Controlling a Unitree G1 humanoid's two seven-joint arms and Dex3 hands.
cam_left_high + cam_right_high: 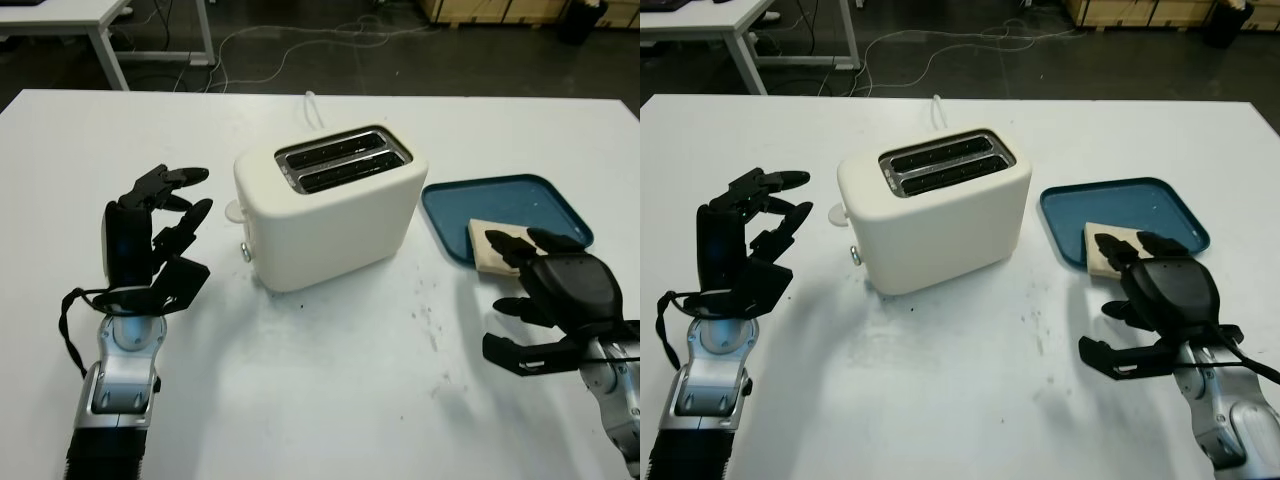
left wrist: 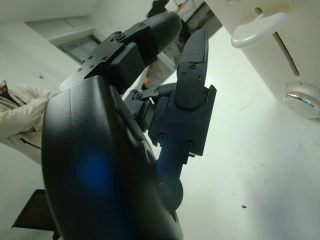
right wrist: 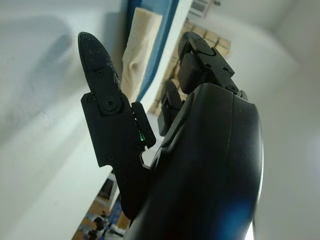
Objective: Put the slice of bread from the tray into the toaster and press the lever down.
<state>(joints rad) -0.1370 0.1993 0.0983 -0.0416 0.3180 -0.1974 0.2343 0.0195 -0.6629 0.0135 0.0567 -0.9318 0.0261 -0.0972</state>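
A cream toaster (image 1: pixel 330 215) with dark slots and a chrome knob (image 1: pixel 246 252) stands on the white table (image 1: pixel 330 400); right of it a teal-blue tray (image 1: pixel 505 205) holds pale beige bread (image 1: pixel 487 250); the left hand (image 1: pixel 150 245) and right hand (image 1: pixel 560 290) are black

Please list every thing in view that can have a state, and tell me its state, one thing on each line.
toaster: upright on the table, both slots empty.
lever: up, not pressed.
slice of bread: lying in the tray, not in the toaster.
tray: flat on the table, right of the toaster.
left hand: open, raised beside the lever end of the toaster.
right hand: open, at the bread, not gripping it.
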